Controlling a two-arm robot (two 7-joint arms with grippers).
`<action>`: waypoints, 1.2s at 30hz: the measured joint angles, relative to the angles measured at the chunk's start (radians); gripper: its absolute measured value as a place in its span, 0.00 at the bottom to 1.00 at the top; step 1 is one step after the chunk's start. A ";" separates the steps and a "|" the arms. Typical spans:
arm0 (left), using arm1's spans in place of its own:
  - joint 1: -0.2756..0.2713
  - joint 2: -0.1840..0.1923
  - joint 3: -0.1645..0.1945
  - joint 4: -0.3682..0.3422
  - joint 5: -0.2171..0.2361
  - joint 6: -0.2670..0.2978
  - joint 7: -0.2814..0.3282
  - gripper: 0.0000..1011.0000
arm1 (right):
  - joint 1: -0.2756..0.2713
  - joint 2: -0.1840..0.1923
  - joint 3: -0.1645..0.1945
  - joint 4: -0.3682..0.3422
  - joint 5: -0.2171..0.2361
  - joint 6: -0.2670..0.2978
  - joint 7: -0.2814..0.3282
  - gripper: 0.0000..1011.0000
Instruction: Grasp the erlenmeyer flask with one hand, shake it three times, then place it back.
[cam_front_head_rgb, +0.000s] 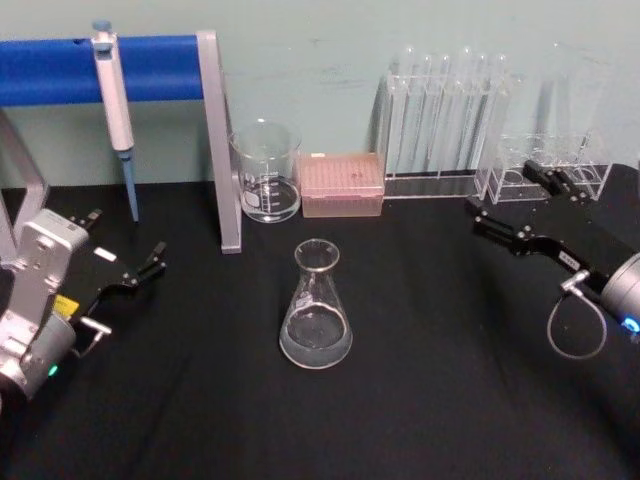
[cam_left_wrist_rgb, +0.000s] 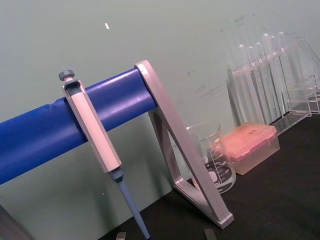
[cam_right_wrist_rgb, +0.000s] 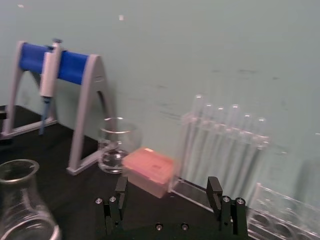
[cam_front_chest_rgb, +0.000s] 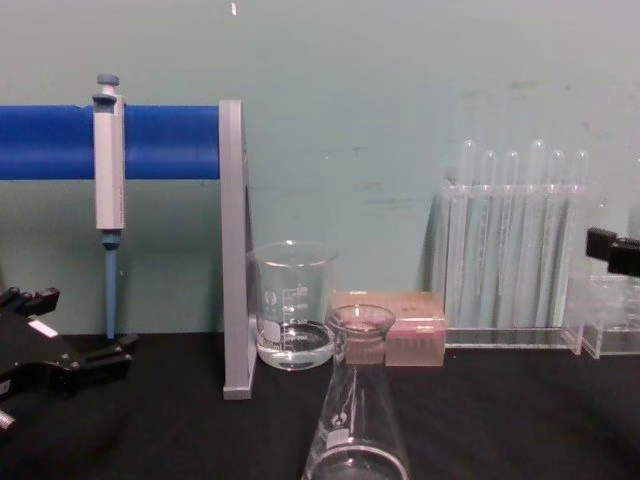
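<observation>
The erlenmeyer flask (cam_front_head_rgb: 316, 320) is standing upright at the middle of the black tabletop (cam_front_head_rgb: 430, 400), holding a little clear liquid, with nothing touching it. The right pincer (cam_front_head_rgb: 512, 198) is hovering well to the flask's right, in front of the test-tube rack (cam_front_head_rgb: 445, 120), its jaws spread wide and gripping nothing. The left pincer (cam_front_head_rgb: 125, 240) is hanging low near the tabletop's left edge, jaws likewise parted and empty. A beaker (cam_front_head_rgb: 266, 172) and a pink box (cam_front_head_rgb: 342, 184) are sitting side by side behind the flask.
</observation>
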 joint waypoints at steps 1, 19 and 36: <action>0.000 0.000 0.000 0.000 0.000 0.000 0.000 0.99 | 0.001 0.000 -0.002 0.000 0.000 0.001 0.008 0.99; 0.000 0.000 0.000 0.000 0.000 0.000 0.000 0.99 | 0.022 -0.040 -0.064 0.002 -0.023 0.033 0.166 0.99; 0.000 0.000 0.000 0.000 0.000 0.000 0.000 0.99 | 0.044 -0.107 -0.116 0.049 -0.044 0.064 0.222 0.99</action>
